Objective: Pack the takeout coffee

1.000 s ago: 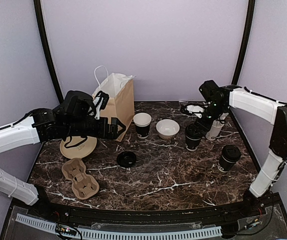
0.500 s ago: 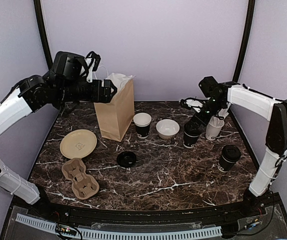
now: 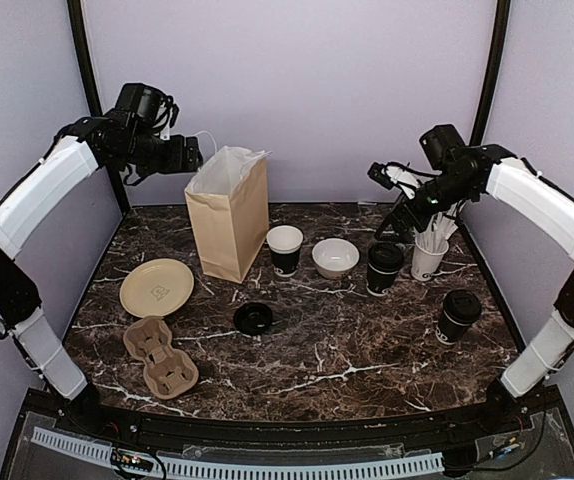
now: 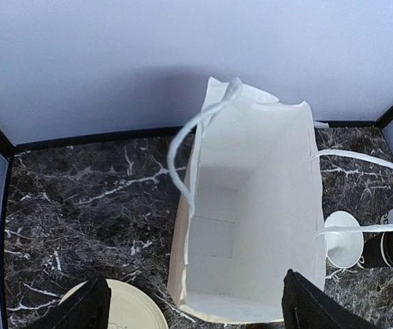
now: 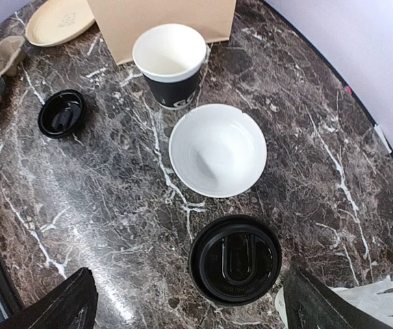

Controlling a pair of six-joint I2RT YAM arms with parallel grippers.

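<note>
Your left gripper [image 4: 195,299] gapes empty over the bag [image 4: 251,205], right gripper [image 5: 193,295] likewise over the lidded cup [image 5: 235,259] near the bench's [image 5: 114,205] back edge.

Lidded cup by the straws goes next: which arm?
Right. The right tool, open, hovers just above that cup; the left tool is high over the bag, far off to the left.

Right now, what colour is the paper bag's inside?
White inside the paper bag; left wrist view.

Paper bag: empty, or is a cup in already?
Empty. The left wrist view looks down into the paper bag: only bare white walls and floor.
</note>
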